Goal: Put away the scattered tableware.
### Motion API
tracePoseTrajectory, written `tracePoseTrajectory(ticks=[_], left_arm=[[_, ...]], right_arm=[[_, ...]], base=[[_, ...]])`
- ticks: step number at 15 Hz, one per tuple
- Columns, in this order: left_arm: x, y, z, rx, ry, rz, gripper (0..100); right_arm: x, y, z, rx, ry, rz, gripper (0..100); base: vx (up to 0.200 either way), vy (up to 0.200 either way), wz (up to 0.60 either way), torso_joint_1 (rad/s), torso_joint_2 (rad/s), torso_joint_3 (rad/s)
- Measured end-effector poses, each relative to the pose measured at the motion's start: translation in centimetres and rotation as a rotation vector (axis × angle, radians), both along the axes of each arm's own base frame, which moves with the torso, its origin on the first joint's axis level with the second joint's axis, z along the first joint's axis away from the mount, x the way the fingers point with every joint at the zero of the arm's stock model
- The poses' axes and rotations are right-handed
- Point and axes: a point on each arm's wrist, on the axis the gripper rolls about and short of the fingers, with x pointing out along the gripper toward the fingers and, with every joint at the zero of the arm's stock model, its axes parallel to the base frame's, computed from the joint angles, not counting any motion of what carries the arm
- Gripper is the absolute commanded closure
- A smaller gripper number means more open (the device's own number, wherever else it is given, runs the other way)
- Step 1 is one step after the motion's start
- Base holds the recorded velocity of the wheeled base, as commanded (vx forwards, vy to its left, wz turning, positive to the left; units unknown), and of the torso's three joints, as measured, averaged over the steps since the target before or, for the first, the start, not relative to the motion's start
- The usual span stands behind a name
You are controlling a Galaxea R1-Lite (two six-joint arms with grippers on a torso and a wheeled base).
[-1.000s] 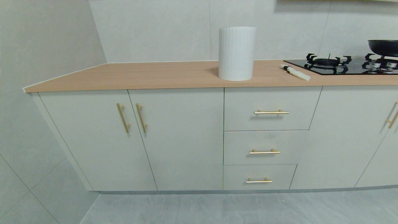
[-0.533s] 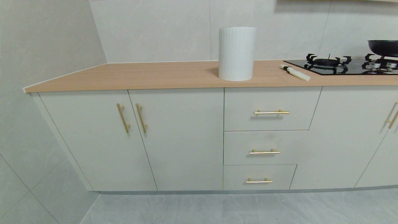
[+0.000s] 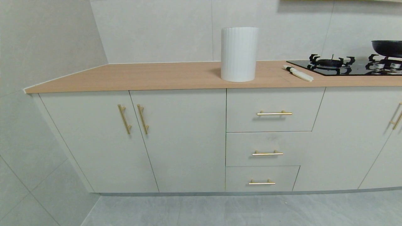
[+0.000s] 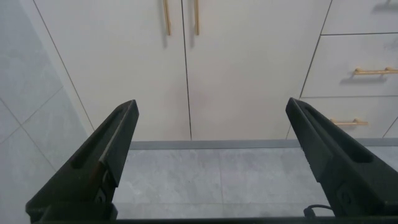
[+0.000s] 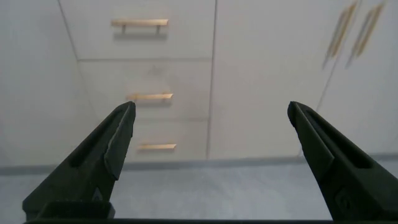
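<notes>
Pickup looks not yet begun: the left gripper (image 4: 211, 107) and right gripper (image 5: 211, 109) hang low before the cabinets (image 3: 182, 141), fingers (image 4: 102, 162) wide and empty, so next an arm must rise to the pale utensil (image 3: 297, 72) on the counter (image 3: 141, 77) beside the hob (image 3: 358, 67).

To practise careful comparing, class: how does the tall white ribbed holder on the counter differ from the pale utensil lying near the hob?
The holder stands upright; the utensil lies flat. The holder is tall and broad; the utensil is slim and low. The holder is plain white with ribs; the utensil is cream with a dark mark near one end. Both rest on the wooden counter, apart from each other.
</notes>
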Motion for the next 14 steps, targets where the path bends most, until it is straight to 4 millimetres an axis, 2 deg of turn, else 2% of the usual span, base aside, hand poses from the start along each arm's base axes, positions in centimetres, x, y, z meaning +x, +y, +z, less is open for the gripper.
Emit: tracePoseTrajectory(ticks=[14], left_arm=[[0.0, 0.0, 0.0, 0.008, 0.0, -0.001, 0]], right_arm=[[0.06, 0.1, -0.41, 0.007, 0.025, 0.048, 0]], base=[[0.0, 0.0, 0.0, 0.0, 0.0, 0.0]])
